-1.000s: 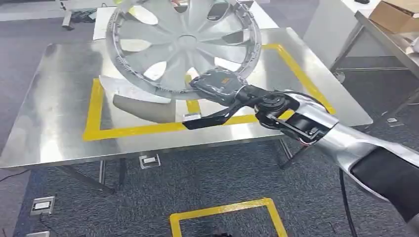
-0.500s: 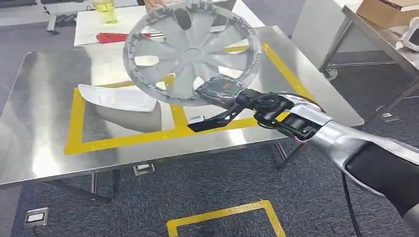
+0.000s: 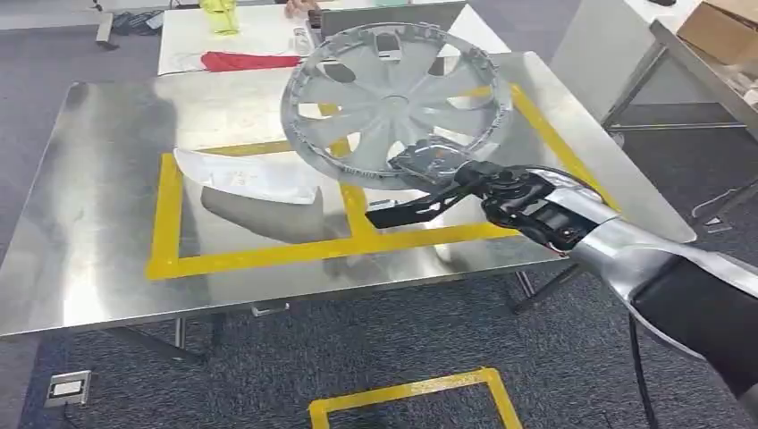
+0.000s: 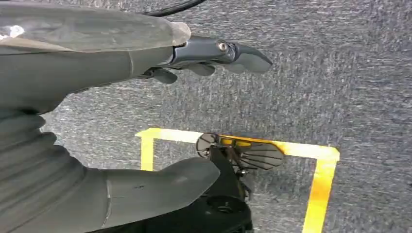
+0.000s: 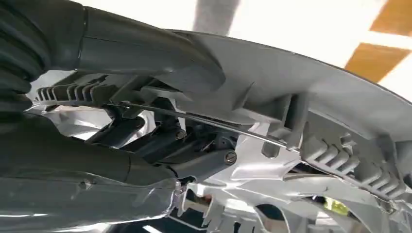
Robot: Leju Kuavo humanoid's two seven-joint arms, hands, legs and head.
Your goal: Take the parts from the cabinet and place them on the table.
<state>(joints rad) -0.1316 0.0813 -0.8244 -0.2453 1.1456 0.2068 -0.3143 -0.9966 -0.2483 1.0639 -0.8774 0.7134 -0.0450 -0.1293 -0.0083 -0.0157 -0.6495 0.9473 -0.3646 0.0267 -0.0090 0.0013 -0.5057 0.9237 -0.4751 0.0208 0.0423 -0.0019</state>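
Gripping the near rim of a silver hubcap (image 3: pixel 393 103), the right hand (image 3: pixel 429 164) reaches out over the steel table (image 3: pixel 98 223) from the lower right of the head view, its silver forearm trailing back toward the robot's body. The right wrist view shows the hand's (image 5: pixel 160 145) dark fingers (image 5: pixel 194 165) hooked through the ribbed inner edge of the hubcap (image 5: pixel 311 111), with the thick grey thumb lying along the outer rim. The hubcap is held tilted above the table's far right part, its spoked face turned toward the camera, over the right-hand section of the yellow tape outline (image 3: pixel 259 255) marked on the tabletop; whether its far edge touches the surface cannot be told.

Left of the hand, inside the left section of the tape outline, a pale elongated trim part (image 3: pixel 241 174) lies on the table, its right end close to the hubcap's lower-left edge. Beyond the steel table stands a white table (image 3: pixel 268 40) carrying a red cloth (image 3: pixel 237 61) and a yellow-green container (image 3: pixel 217 13). At the far right, a second metal table (image 3: pixel 706 67) holds a cardboard box (image 3: pixel 720 22).

The left hand (image 4: pixel 145 63) hangs low beside the body, holding nothing, its dark fingers (image 4: pixel 228 51) extended and set apart from the thumb, above grey carpet (image 4: pixel 340 73). Yellow floor tape (image 4: pixel 320 174) forms a rectangle on the carpet below it, and the same kind of marking (image 3: pixel 411 393) appears on the floor in front of the steel table
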